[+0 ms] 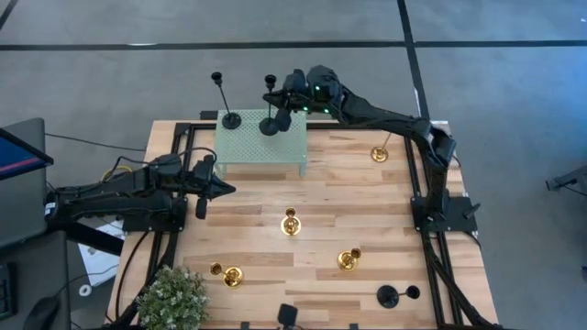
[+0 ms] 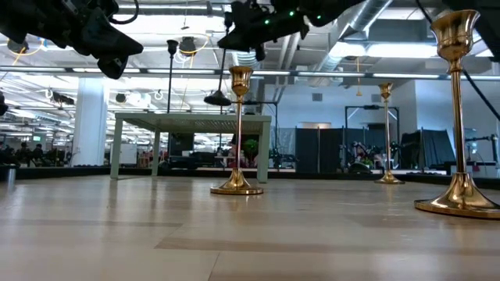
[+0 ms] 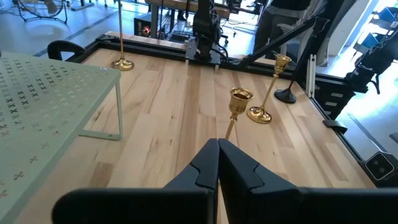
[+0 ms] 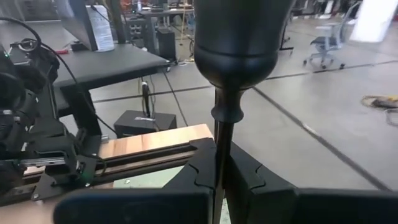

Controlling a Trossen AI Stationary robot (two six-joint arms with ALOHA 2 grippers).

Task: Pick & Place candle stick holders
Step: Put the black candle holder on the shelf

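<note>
On a pale wood-plank bench [image 1: 348,192], 4 shiny gold holders stand apart: near the plant [image 1: 231,275], front right [image 1: 348,260], centre [image 1: 291,223], far right [image 1: 380,154]. A matte black holder [image 1: 389,295] sits at the front edge. The left gripper [image 1: 224,189] hovers beside the perforated green stand [image 1: 261,147], jaws together. On the stand rests 1 black holder [image 1: 229,116]; the right gripper [image 1: 282,103] has its jaws clamped on a second holder's [image 1: 270,122] thin stem.
</note>
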